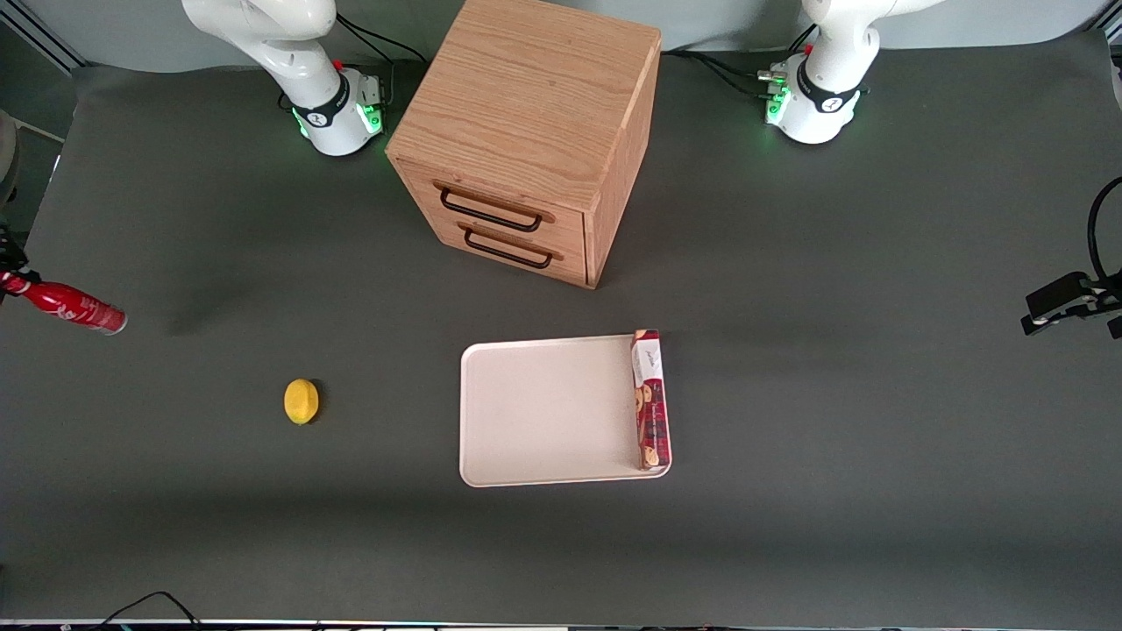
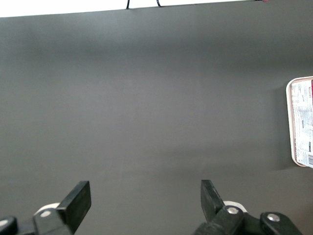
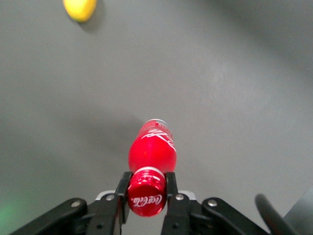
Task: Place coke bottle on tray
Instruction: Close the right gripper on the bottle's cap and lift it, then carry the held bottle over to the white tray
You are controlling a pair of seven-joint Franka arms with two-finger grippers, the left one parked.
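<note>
**Held at the working arm's end, well apart from the tray**

Clock directions read on the front view, the tray as centre.

At about ten o'clock, at the very edge of the view: one gripper (image 3: 146, 183), fingers (image 3: 123, 185) clamped on either side of the neck of one coke bottle (image 1: 70, 307), just under the red cap. Seen tilted from the front, cap end in the gripper, silvery base pointing away from it. Not on the tray.

At nine o'clock, nearer the tray than the bottle: one yellow lemon (image 1: 301, 401), alone on the grey table (image 1: 877, 394).

At twelve o'clock: one wooden cabinet (image 1: 526, 114), two drawers, two dark handles, both shut.

At centre: one cream-white tray (image 1: 543, 412), flat on the table.

Along its three o'clock rim: one long red biscuit packet (image 1: 649, 399), lying lengthwise inside.
</note>
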